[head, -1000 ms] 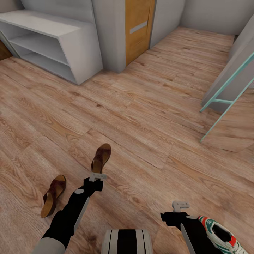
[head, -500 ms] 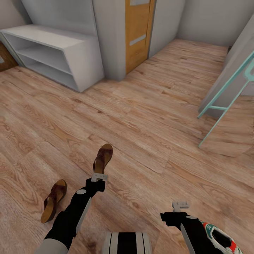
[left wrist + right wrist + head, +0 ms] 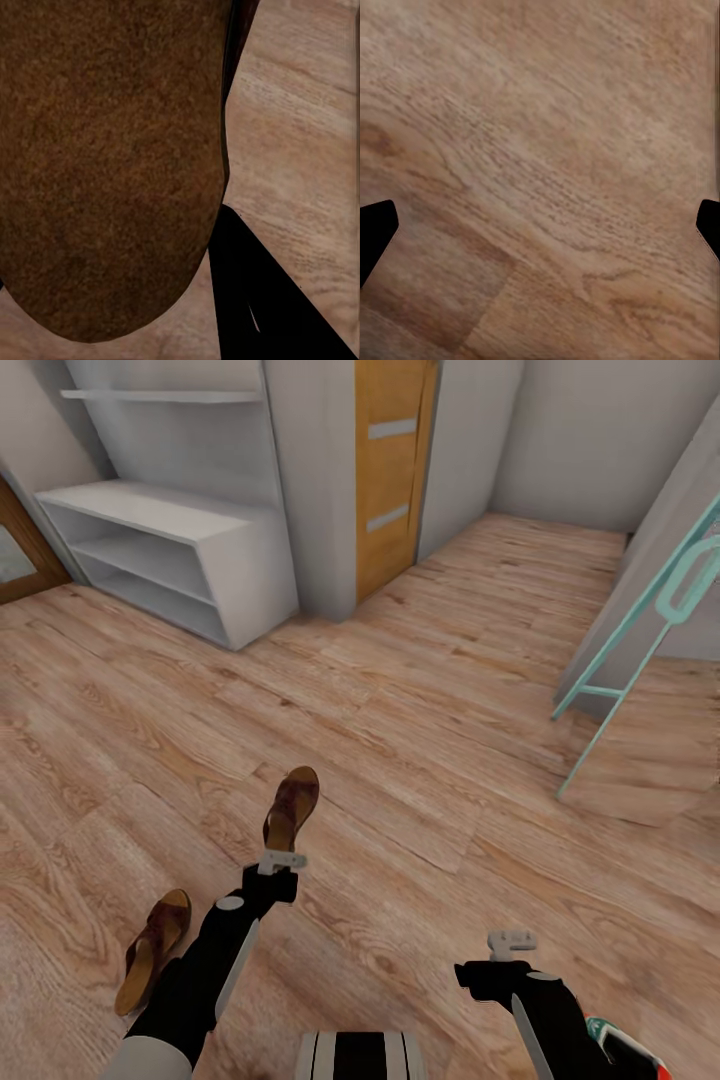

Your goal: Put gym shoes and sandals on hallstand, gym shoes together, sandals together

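Observation:
My left gripper (image 3: 280,857) is shut on the heel end of a dark brown sandal (image 3: 291,808), held just above the floor. Its brown insole (image 3: 112,165) looms large in the left wrist view, beside one black finger (image 3: 259,300). The second sandal (image 3: 154,950) lies on the floor to the left of my left arm. One white gym shoe (image 3: 626,1050) with green and red trim peeks out behind my right arm at the bottom right. My right gripper (image 3: 512,941) is open over bare floorboards (image 3: 540,187). The white hallstand (image 3: 170,545) stands at the far left under a floating shelf (image 3: 160,395).
An orange door (image 3: 390,470) sits in the grey wall right of the hallstand. A teal-framed rack (image 3: 640,630) leans out from the right wall. Wooden floor (image 3: 420,700) stretches between me and the hallstand.
The head camera has tilted up: the floor, the lying sandal and the gym shoe slid down the picture, and the wall shelf came into view. Both arms and the held sandal kept their place.

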Tool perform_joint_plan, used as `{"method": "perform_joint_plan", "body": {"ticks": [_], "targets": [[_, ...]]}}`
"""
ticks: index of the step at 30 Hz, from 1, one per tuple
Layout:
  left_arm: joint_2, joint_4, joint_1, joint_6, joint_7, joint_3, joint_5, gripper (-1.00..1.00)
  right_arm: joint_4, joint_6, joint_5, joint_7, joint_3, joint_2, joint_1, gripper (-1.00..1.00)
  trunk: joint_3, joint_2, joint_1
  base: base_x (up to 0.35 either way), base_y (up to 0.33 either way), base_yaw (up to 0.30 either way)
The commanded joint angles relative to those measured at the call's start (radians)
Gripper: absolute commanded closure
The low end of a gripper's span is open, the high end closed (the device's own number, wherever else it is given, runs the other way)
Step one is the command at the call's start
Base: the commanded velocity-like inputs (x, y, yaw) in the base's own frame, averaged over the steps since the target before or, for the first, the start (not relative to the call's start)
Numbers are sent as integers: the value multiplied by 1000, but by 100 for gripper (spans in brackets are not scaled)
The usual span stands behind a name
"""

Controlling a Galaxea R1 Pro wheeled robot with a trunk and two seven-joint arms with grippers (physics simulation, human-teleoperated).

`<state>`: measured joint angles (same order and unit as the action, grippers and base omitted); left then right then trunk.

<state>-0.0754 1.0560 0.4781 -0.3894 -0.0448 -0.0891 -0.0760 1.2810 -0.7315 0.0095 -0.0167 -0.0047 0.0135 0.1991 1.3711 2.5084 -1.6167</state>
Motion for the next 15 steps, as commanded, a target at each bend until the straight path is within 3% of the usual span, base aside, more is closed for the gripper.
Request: {"method": "perform_joint_plan", "body": {"ticks": [1, 15], "targets": [[0, 2, 1, -6, -6, 1, -11, 100, 1, -5, 1, -2, -1, 0, 0, -100, -5, 0, 1, 0, 0, 0], [-2, 32, 4, -25, -7, 0, -8, 100, 0, -5, 1, 0, 0, 0, 1, -100, -82, -3, 7, 0, 0, 0]]}}
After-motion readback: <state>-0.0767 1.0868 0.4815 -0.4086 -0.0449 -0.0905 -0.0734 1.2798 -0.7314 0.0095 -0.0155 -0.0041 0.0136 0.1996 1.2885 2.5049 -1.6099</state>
